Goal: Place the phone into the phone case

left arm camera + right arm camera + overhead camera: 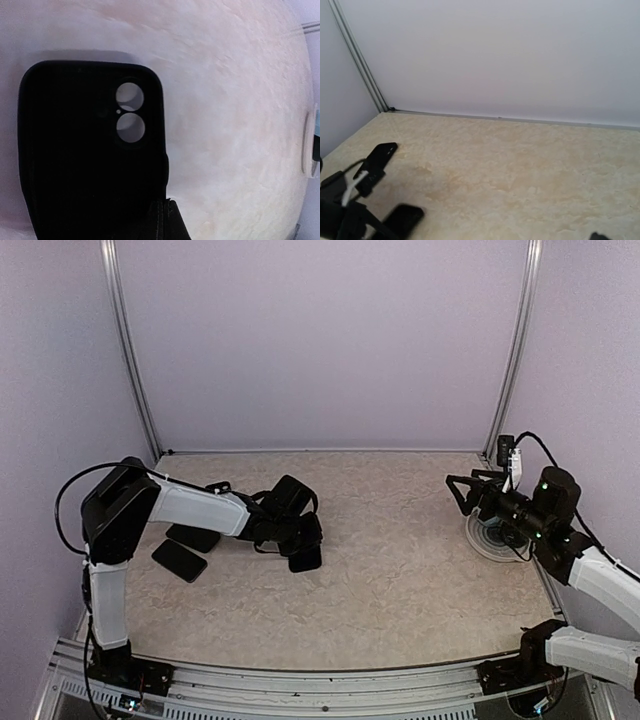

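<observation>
Near table [400, 570] centre, phone case [90, 150] tight in left hand [305, 548], lower edge out of frame.

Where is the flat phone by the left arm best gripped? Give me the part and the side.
Pinch the phone across its two long edges near the middle, coming straight down from above. It lies flat on the table, so only its thin sides offer a hold, and its narrower width probably suits a two-finger pinch best.

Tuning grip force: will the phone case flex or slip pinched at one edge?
Phone case probably light and bendy: empty shell, table showing through its camera holes. Matte finish likely resists slipping. Left gripper holds one edge, so sag possible.
</observation>
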{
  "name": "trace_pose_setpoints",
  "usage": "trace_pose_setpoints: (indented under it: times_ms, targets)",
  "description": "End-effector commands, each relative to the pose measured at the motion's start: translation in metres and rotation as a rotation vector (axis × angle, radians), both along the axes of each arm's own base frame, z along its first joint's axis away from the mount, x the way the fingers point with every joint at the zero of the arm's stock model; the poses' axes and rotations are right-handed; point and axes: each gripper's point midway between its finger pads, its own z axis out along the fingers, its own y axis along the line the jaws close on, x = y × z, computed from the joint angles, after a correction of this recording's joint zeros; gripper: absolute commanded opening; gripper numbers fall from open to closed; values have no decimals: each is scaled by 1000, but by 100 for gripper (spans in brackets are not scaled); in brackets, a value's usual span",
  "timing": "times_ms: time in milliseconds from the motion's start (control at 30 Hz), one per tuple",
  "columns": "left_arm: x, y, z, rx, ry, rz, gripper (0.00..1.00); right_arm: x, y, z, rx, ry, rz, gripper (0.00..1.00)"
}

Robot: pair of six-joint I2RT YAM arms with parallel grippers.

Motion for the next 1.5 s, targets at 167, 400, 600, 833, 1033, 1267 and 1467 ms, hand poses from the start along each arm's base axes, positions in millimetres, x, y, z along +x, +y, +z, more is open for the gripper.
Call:
trace_pose_setpoints:
  times_ms: [167, 400, 600, 833, 1033, 1267, 1467]
  targets:
    - [-26, -105, -7, -135, 110, -39, 0, -21, -6, 5, -1, -9, -14, 94]
    - [-30, -109, -25, -120, 144, -45, 4, -25, -10, 6, 4, -15, -27, 95]
    - [-31, -116, -5, -130, 73, -89, 53, -23, -5, 11, 20, -13, -2, 94]
    - [16, -65, 113, -7, -338, -88, 75, -20, 12, 17, 48, -4, 78, 94]
    - [67, 160, 133, 115, -341, 418, 85, -13, 37, 6, 25, 17, 156, 94]
    - [57, 328, 118, 253, -306, 811, 85, -8, 47, -2, -6, 28, 180, 95]
    - [50, 380, 56, 307, -82, 874, 91, -8, 45, -3, -5, 26, 167, 95]
